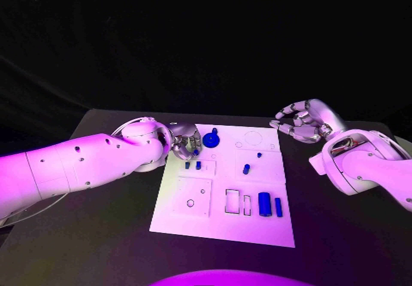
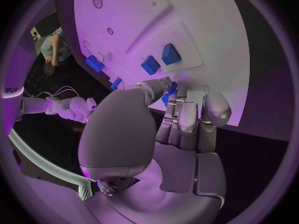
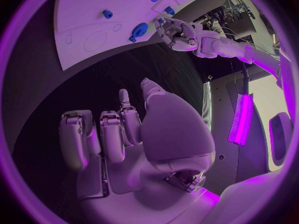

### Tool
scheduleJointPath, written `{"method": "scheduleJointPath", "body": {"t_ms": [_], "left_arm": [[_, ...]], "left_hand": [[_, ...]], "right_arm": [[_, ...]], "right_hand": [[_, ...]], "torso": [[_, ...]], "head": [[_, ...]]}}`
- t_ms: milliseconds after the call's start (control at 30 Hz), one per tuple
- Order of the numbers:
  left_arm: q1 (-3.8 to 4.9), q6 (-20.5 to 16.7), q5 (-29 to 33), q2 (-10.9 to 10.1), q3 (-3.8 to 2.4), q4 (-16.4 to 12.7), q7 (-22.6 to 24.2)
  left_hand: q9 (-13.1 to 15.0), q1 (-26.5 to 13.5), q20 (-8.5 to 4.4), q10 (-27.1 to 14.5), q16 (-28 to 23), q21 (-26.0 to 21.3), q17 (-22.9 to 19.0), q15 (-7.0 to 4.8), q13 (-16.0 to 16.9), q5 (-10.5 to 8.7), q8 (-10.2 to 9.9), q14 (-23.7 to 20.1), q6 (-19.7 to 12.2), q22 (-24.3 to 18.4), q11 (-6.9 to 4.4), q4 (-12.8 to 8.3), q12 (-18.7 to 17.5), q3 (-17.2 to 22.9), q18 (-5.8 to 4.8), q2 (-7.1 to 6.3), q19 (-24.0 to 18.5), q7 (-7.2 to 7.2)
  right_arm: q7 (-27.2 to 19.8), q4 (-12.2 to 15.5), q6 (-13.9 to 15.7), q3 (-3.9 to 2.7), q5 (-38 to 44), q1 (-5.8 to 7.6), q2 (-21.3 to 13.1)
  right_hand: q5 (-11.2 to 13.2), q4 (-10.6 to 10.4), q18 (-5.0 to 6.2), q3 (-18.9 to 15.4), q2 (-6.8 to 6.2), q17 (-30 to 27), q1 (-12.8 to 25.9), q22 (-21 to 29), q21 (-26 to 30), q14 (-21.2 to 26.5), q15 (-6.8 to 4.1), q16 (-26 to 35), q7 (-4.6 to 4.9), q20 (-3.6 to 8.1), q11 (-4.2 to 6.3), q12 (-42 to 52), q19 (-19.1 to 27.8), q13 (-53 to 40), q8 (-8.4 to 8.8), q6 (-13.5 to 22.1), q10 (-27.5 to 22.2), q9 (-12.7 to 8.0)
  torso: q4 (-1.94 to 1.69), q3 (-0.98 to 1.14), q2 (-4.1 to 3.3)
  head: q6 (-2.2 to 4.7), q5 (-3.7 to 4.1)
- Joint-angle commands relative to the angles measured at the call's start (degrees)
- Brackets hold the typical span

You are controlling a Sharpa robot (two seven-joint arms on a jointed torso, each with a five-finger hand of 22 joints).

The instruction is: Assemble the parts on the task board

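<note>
At the far-left corner of the white task board [image 1: 221, 229], the left hand [image 1: 183, 145] pinches a small blue part [image 2: 168, 95] beside the round blue piece [image 1: 213, 140], several blue parts [image 1: 265, 204] lie unseated, the job apparently early, the right hand [image 1: 302, 122] curled empty off-board.

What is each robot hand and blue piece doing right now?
Left robot hand: over the board's left edge, fingertips on a small blue piece.
Right robot hand: curled, holding nothing, off the board's right side.
Board: flat on the table.
Round blue part: on the board, beside the left robot hand.
Two long blue parts: lying side by side on the board, untouched.
</note>
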State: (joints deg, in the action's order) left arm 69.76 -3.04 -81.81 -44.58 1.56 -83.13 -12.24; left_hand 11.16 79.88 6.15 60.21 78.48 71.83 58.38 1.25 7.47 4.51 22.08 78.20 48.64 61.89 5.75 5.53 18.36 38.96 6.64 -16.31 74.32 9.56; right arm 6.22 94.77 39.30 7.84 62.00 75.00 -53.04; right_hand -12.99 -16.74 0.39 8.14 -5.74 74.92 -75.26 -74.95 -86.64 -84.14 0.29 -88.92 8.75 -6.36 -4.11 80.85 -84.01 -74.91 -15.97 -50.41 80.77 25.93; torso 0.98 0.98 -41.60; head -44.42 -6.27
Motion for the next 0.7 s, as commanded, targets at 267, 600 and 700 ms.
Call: {"method": "scheduleJointPath", "body": {"t_ms": [267, 600, 700], "left_arm": [[-0.08, -0.5, 0.4, -0.2, 0.00, -0.3, -0.5], [-0.17, -2.2, 0.4, -0.8, -0.01, -0.5, -0.6], [-0.20, -3.7, 0.9, -1.3, -0.01, -0.8, -0.2]], "left_hand": [[-0.4, -1.1, 0.67, -2.5, -1.3, -2.0, -2.9, 0.60, -0.4, -0.06, -1.6, -1.6, -2.0, -2.3, 0.64, 0.0, -1.3, -1.3, 0.11, -0.24, -1.6, 0.42], [-0.8, -1.2, 1.01, -4.4, -2.1, -3.5, -5.2, 0.93, -0.4, -0.03, -3.2, -2.9, -4.3, -4.1, 0.93, 0.0, -1.5, -3.0, 0.49, -0.11, -2.6, 0.53], [-1.0, -1.6, 1.21, -6.5, -2.9, -5.1, -7.5, 1.15, -0.4, -0.11, -4.0, -4.0, -5.7, -6.1, 1.19, 0.4, -1.5, -5.0, 0.84, 0.01, -3.7, -0.06]], "right_arm": [[-0.4, 0.0, -0.6, 0.01, 0.6, -0.03, 0.0], [-0.7, -0.6, -2.8, 0.01, 0.8, -0.05, 0.0], [-0.7, -1.0, -5.2, 0.01, 1.8, -0.08, 0.0]], "right_hand": [[-0.3, 0.2, 0.80, 0.0, 0.17, 10.5, -0.1, -12.2, 0.9, -4.8, -0.36, 0.6, -0.08, 0.32, 0.10, -1.5, -3.3, -3.2, -0.19, 0.4, -1.3, 0.0], [0.3, 0.1, 2.85, 1.2, -0.44, 2.6, -0.8, -6.7, 9.8, -2.6, -0.75, 4.7, -0.18, 0.64, 0.39, -30.0, 1.3, 24.8, -1.07, 1.7, -21.7, 0.3], [0.9, 0.1, 3.31, 2.1, -1.10, 1.0, -1.9, -5.4, 12.0, -2.2, -0.53, 5.7, -0.03, 0.65, 0.09, -38.1, 2.4, 30.7, -1.17, 1.9, -25.1, 0.3]], "torso": [[0.02, -0.01, 0.03], [0.06, -0.02, -0.02], [0.06, -0.04, -0.03]], "head": [[0.00, 0.01], [0.05, 0.09], [0.09, 0.18]]}}
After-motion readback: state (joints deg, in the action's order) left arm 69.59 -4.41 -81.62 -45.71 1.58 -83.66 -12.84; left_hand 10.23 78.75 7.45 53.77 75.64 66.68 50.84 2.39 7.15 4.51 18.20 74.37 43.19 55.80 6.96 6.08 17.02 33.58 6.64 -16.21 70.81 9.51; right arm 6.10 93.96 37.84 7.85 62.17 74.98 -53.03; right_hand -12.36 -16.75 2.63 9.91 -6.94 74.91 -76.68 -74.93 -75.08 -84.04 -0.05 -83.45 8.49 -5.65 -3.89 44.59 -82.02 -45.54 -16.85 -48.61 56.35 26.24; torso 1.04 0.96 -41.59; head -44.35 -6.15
